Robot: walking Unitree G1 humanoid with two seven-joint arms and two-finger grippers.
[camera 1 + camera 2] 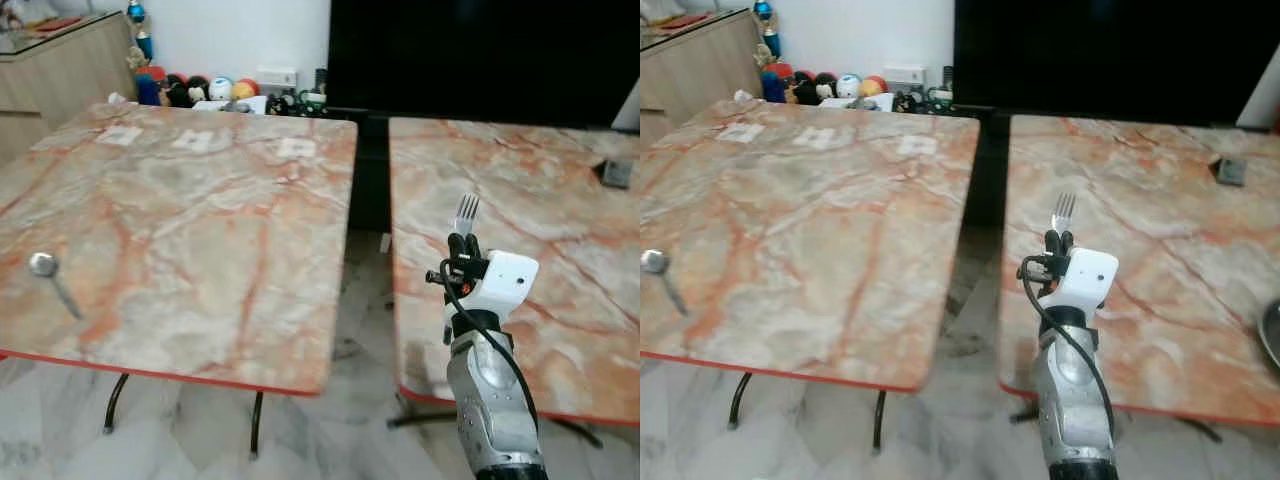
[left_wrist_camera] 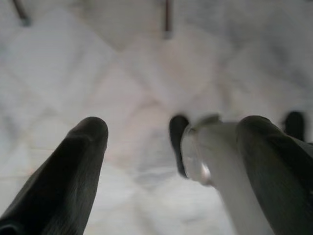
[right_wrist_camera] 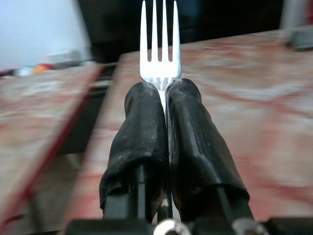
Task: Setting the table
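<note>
So, a fork (image 3: 160,41) is clamped between the two black fingers of the right claw (image 1: 465,246), which are pressed together on its neck, with the tines sticking straight out past the fingertips and the handle hidden down inside the grip. The fork's long axis is lined up with the claw itself, pointing slightly up and away from the robot, and it's held in the air over the near left corner of the right-hand worktop (image 1: 560,200), not touching the marble. A spoon (image 1: 52,280) can be seen lying flat near the front left edge of the left-hand worktop (image 1: 200,220), bowl farther from the robot and handle angled back toward the near edge. That's the relation everything probably hinges on: the spoon lies well off to the left of the fork, across the gap between the two worktops, so if the fork is meant to be laid beside it, a long sideways carry would be needed, and the fork's axis would have to be tipped down only slightly to lie flat. The left claw (image 2: 171,161) is hanging low with its fingers spread apart, only pale floor tiles past them, and something whitish and blurry sits by one finger that can't be made out. A small dark object (image 1: 615,172) rests near the far right edge of the right-hand worktop.
</note>
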